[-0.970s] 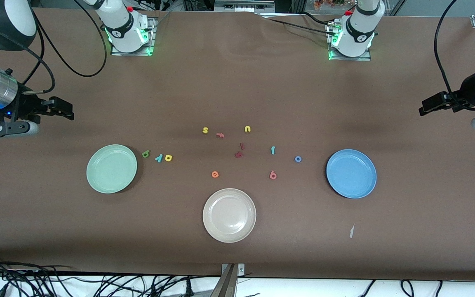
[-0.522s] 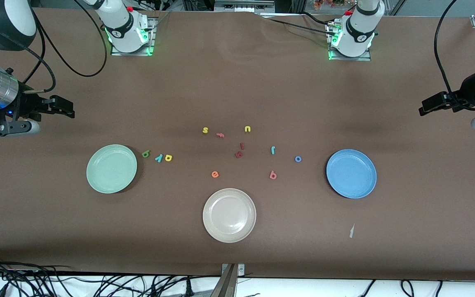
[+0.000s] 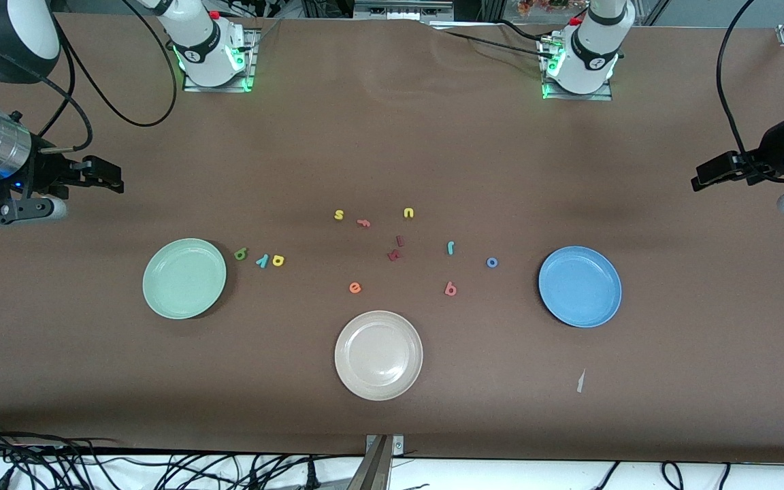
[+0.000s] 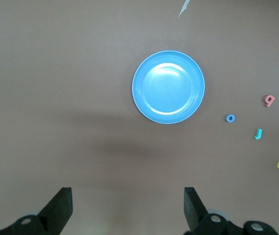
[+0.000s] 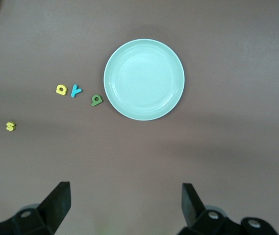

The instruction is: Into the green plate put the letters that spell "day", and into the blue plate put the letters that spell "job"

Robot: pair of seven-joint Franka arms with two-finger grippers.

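The green plate [image 3: 184,278] sits on the brown counter [image 3: 392,136] toward the right arm's end, with nothing in it. Just beside it, in a short row running toward the middle, lie the olive-green d [image 3: 241,254], the teal y [image 3: 263,260] and the yellow a [image 3: 278,259], close together but not touching the plate.

The blue plate [image 3: 580,286] sits toward the left arm's end, also bare. The blue o [image 3: 492,262] lies near it; the teal j [image 3: 450,248] is a little farther from the front camera, and the salmon-red b [image 3: 450,289] is nearer to the camera than both.

A beige plate [image 3: 378,354] lies nearest the front camera, with an orange e [image 3: 355,288] just above it in the front view. A yellow s [image 3: 339,215] and a yellow u [image 3: 408,213] lie farther back.

The right gripper [image 5: 124,203] hangs over bare counter at its end, jaws released and holding nothing. The left gripper [image 4: 127,208] hangs likewise at its own end, jaws spread wide and holding nothing.
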